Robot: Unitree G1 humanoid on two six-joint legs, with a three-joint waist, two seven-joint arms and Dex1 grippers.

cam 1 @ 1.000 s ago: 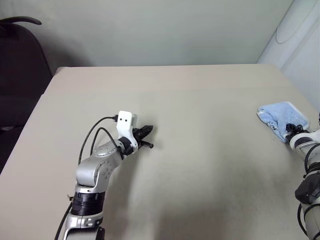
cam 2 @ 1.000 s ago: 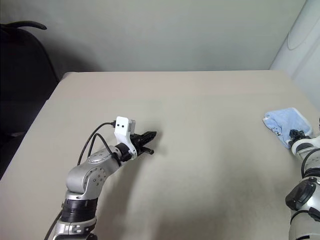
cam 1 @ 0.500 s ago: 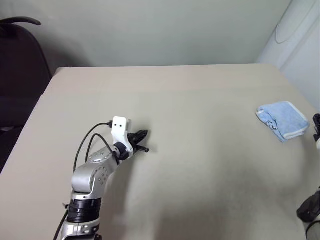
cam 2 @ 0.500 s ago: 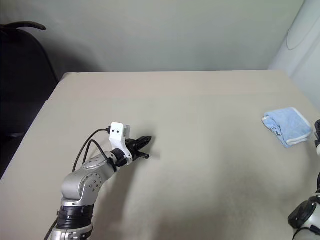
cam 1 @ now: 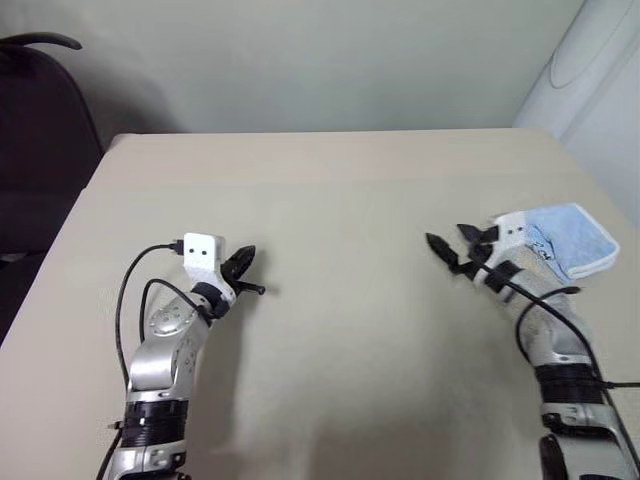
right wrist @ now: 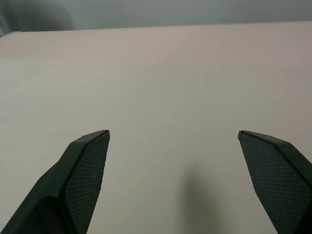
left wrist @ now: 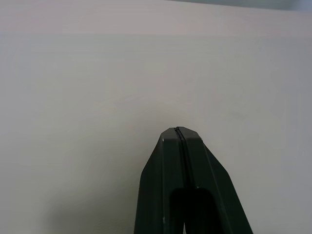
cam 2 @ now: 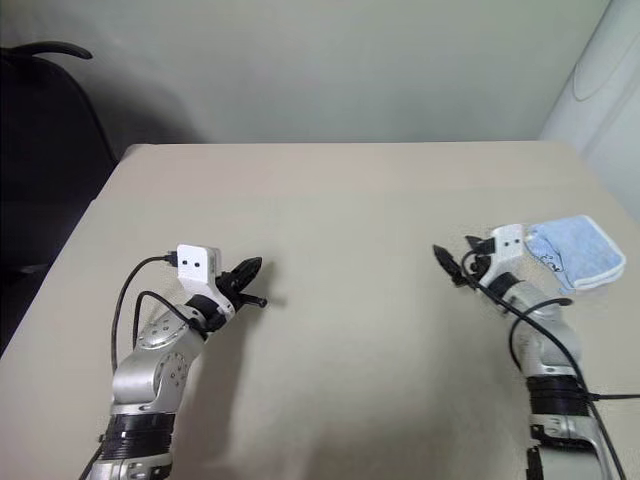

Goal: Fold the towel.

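We see a light blue towel with a whitish edge on a plain tan table. The grippers' fingers are black. The chair is black too.

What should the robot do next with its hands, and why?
Probably nothing more than resting both arms. The towel already lies folded into a small bundle near the table's right edge. The right gripper is open and empty beside it, pointing away, and the left gripper is shut on nothing, far off.
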